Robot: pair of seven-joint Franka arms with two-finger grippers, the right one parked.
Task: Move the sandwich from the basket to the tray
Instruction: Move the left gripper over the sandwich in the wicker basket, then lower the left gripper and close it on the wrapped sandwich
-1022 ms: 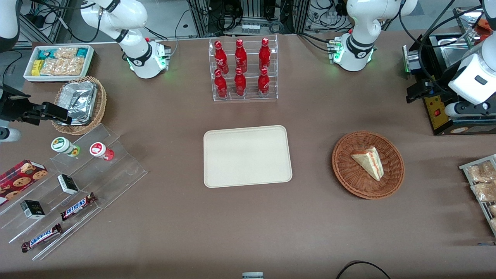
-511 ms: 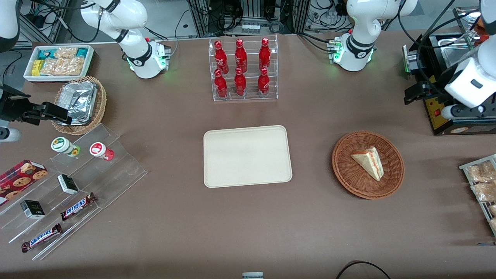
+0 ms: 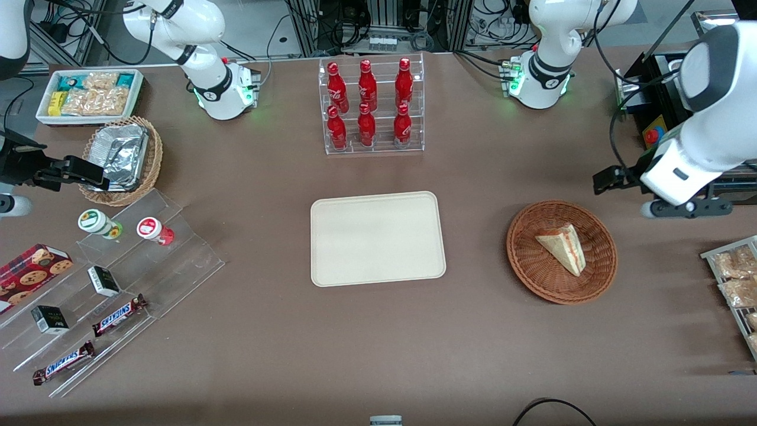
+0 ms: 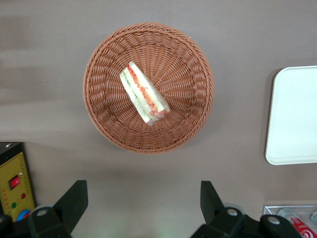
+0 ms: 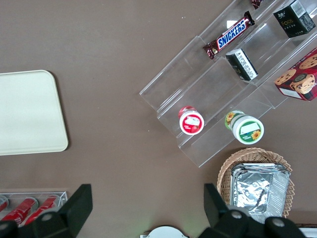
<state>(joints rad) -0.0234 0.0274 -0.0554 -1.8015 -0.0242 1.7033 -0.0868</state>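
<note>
Nearest the front camera, you have a bare stretch of brown worktop (image 3: 355,355). Toward the parked arm's end sits a stepped clear rack (image 3: 118,296) carrying two Snickers bars (image 3: 118,315), small dark boxes (image 3: 104,280) and two round tubs (image 3: 155,229), with a cookie box (image 3: 32,269) beside it.

A little farther from the camera, the tray (image 3: 377,238) lies flat in the middle of the worktop with nothing on it. Beside it, toward the working arm's end and well apart from it, sits the basket (image 3: 561,251). The sandwich (image 3: 562,247) lies inside the basket, roughly at its centre, its striped cut edge showing. In the left wrist view you see the sandwich (image 4: 144,93) lying diagonally in the basket (image 4: 148,87), with the tray (image 4: 293,115) off to one side.

Your gripper (image 3: 609,178) hangs above the worktop, farther from the camera than the basket and near its rim, touching nothing. The jaws stand spread wide with nothing between them; both fingers (image 4: 73,201) show in the left wrist view, over bare worktop.

Farther still, a clear rack of six red bottles (image 3: 371,106) stands upright. Toward the parked arm's end, a tan wicker basket of foil containers (image 3: 121,158) sits near a white bin of snack packets (image 3: 90,94).
</note>
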